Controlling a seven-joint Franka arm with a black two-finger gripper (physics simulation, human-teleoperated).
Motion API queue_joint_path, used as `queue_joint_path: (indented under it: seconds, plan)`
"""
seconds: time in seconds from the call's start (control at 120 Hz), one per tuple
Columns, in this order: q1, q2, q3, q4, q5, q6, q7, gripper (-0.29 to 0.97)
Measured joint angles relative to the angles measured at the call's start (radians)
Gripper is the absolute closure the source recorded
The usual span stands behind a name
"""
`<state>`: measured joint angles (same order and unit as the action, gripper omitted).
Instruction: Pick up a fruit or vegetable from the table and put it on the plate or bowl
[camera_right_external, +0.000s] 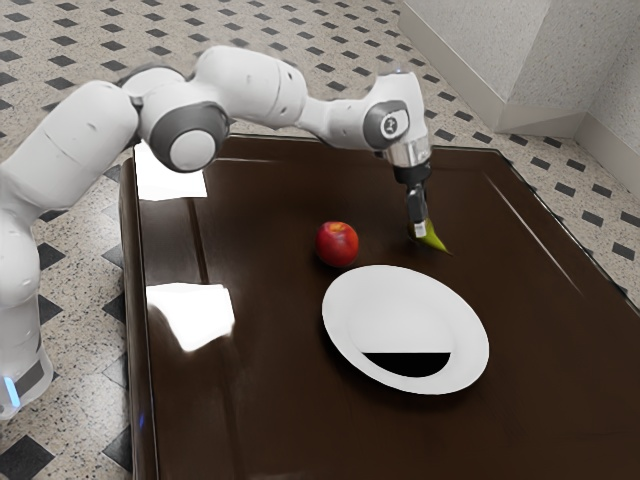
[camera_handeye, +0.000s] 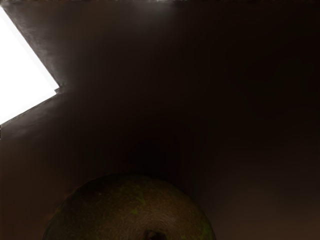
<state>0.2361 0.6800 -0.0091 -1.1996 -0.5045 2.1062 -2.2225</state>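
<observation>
A small yellow-green fruit lies on the dark table beyond the white plate, near the plate's far edge. My gripper points straight down onto this fruit, with its fingers close together against the fruit's top end. In the wrist view the fruit is a dark green rounded shape with a stem pit, right under the hand. I cannot tell whether it touches the table. A red apple stands on the table to the exterior view's left of the gripper, just off the plate's far-left rim.
The dark brown table has a raised rim and bright window reflections at its left side. The plate has a black patch on its near part. Checkered floor surrounds the table, and a white wall corner stands at the back right.
</observation>
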Motion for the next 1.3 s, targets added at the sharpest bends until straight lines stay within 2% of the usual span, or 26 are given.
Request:
queue_joint_path:
  seconds: [0.167,0.342,0.45,0.567,0.692,0.775,0.842,1.1,1.192,1.3]
  plan:
    - [-0.002,0.016,-0.001,0.001,0.000,0.003,-0.002,0.04]
    - [-0.015,0.011,0.005,0.000,-0.001,0.005,-0.012,0.37]
    - [-0.026,-0.019,0.016,-0.002,-0.006,0.004,-0.016,0.46]
    - [-0.128,-0.125,0.051,-0.064,-0.008,0.003,-0.018,0.45]
    - [-0.294,-0.334,0.066,-0.289,-0.009,0.002,-0.022,0.44]
    - [-0.352,-0.462,0.071,-0.440,-0.009,0.002,-0.025,0.43]
    - [-0.403,-0.526,0.072,-0.507,-0.008,0.002,-0.031,0.42]
    - [-0.472,-0.582,0.072,-0.561,-0.007,-0.001,-0.054,0.42]
    - [-0.482,-0.586,0.072,-0.563,-0.003,-0.001,-0.064,0.22]
    - [-0.477,-0.588,0.073,-0.563,0.001,0.000,-0.073,0.10]
